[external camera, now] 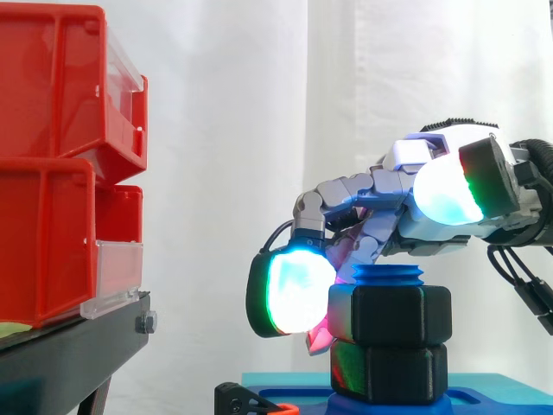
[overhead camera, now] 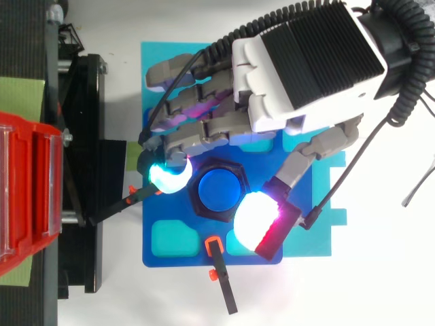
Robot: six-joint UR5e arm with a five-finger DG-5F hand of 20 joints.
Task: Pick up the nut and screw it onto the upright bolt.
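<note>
A blue bolt [external camera: 389, 274] stands upright on a blue base plate [overhead camera: 170, 251]. Two black hex nuts sit stacked on it, the upper nut [external camera: 390, 315] just below the bolt's top and the lower nut [external camera: 389, 372] under it. From above, the upper nut [overhead camera: 216, 164] rings the blue bolt end [overhead camera: 219, 189]. My hand [overhead camera: 306, 61] comes in from the right and hangs over the bolt. One curled finger's cyan pad [overhead camera: 166, 178] presses the nut's left side, and the thumb's white-red pad [overhead camera: 257, 221] is up in the air, clear of the nut. The nut is not pinched between them.
Red bins [external camera: 52, 164] are stacked on a black stand [external camera: 69, 346] at the left. Two black clamps with orange tips [overhead camera: 217, 261] hold the base plate at its left and front edges. The plate has cyan recesses [overhead camera: 170, 238].
</note>
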